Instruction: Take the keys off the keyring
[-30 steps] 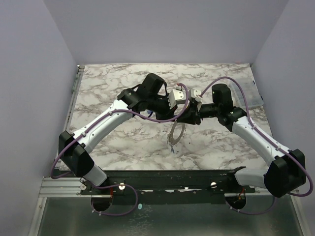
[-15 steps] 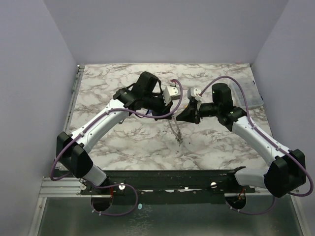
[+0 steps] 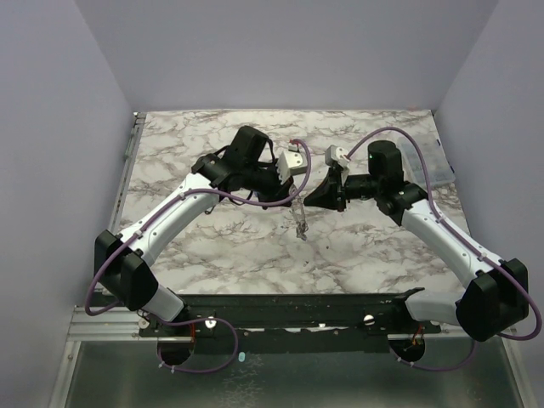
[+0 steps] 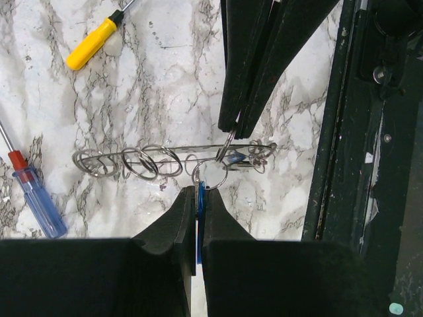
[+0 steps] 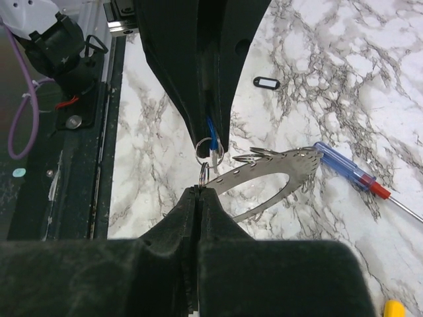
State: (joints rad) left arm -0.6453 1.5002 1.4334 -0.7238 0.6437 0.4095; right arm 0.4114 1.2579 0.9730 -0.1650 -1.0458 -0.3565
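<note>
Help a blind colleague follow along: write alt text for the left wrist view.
The left claw, from below, pinches a blue key tag; the right claw, from above, pinches a small ring on the edge-on keyring between them. Marble table beneath.

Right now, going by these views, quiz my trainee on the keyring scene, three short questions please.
1. True or false: the left gripper is shut on a blue plastic key tag.
2. Beside the flat grey metal keyring, the right gripper is shut on: A nothing, it is open; B a small silver split ring; C a coin.
3. How many tools with handles lie on the white marble table in the left wrist view?
Key: 1 true. 2 B. 3 two: a yellow-handled screwdriver and a red-and-blue-handled screwdriver.
</note>
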